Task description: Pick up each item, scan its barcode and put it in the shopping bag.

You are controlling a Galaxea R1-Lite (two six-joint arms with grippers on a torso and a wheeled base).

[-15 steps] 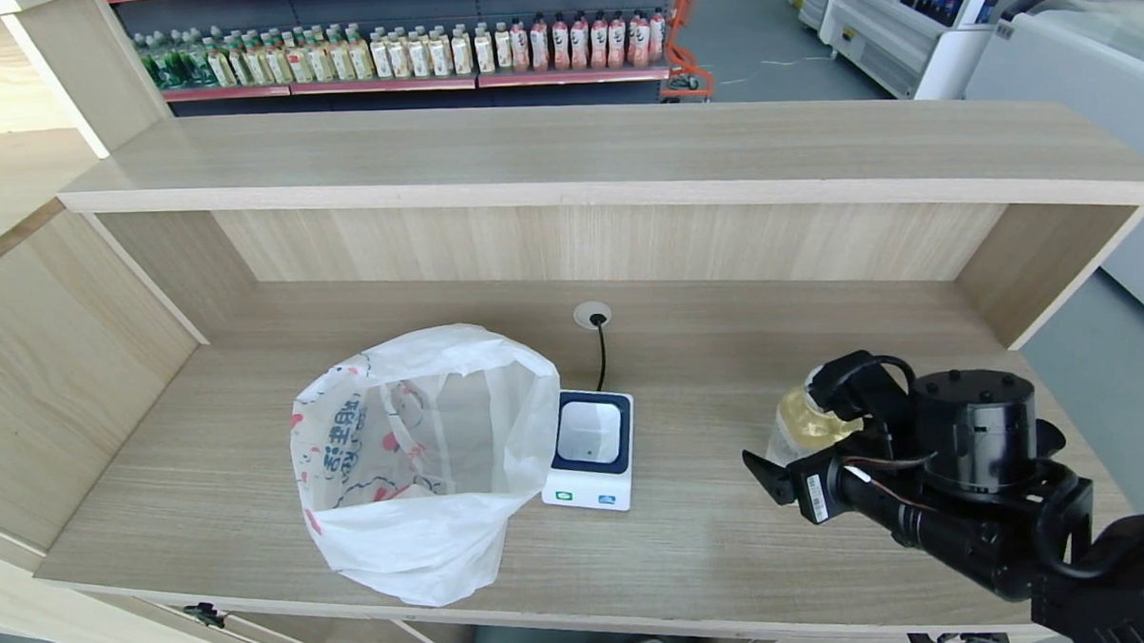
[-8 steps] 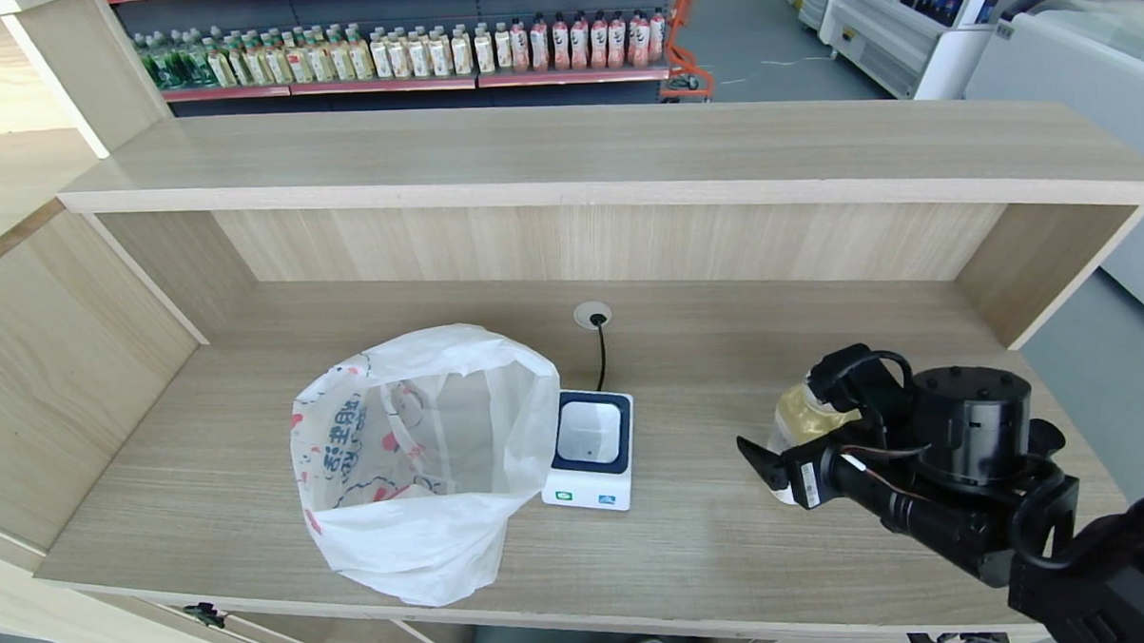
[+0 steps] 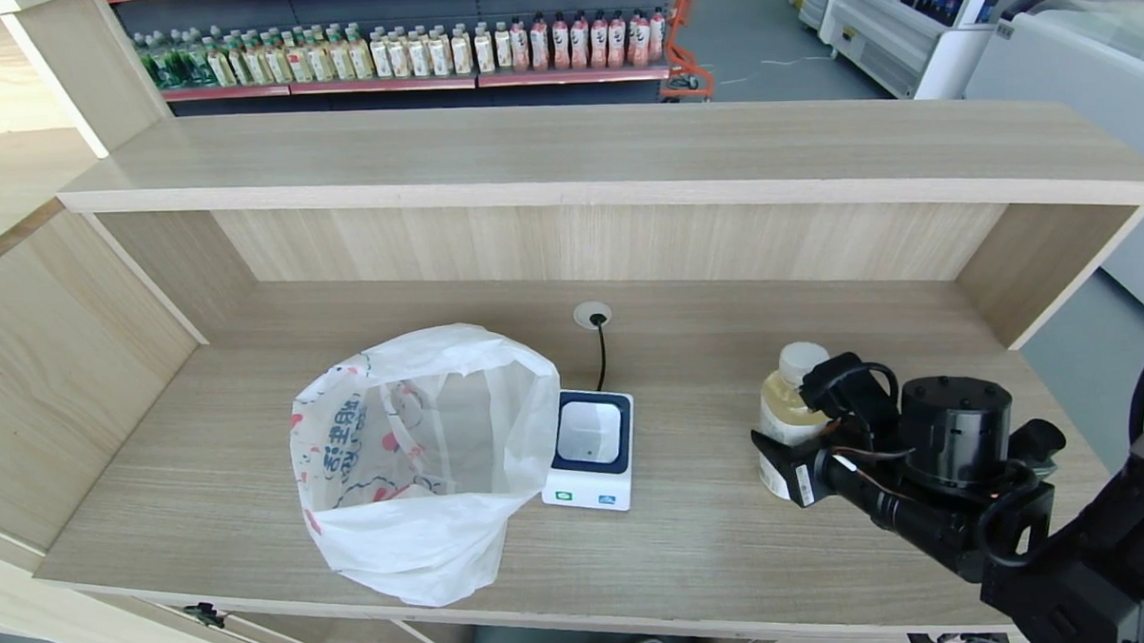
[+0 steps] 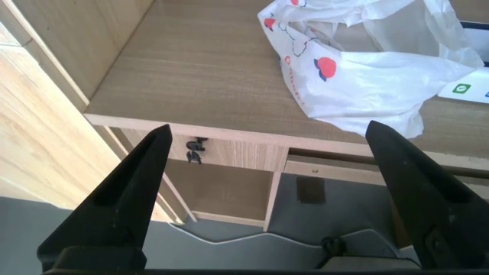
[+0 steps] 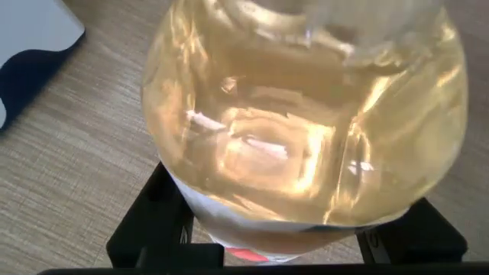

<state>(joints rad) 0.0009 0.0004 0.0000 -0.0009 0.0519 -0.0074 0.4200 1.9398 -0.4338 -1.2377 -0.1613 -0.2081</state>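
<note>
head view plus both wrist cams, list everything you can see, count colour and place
bottle: 1, clear with yellowish liquid, white cap, upright over the counter's right side
shopping bag: 1, white with red print, open, left of the scanner
scanner: 1, white and dark blue, mid counter
cable: 1, black, scanner to grommet
counter: 1, light wood
shelved bottles: many, green to pink, aisle behind
right gripper: 1, black, closed on the bottle's body
left gripper: 1, black, open, off the counter's front edge
</note>
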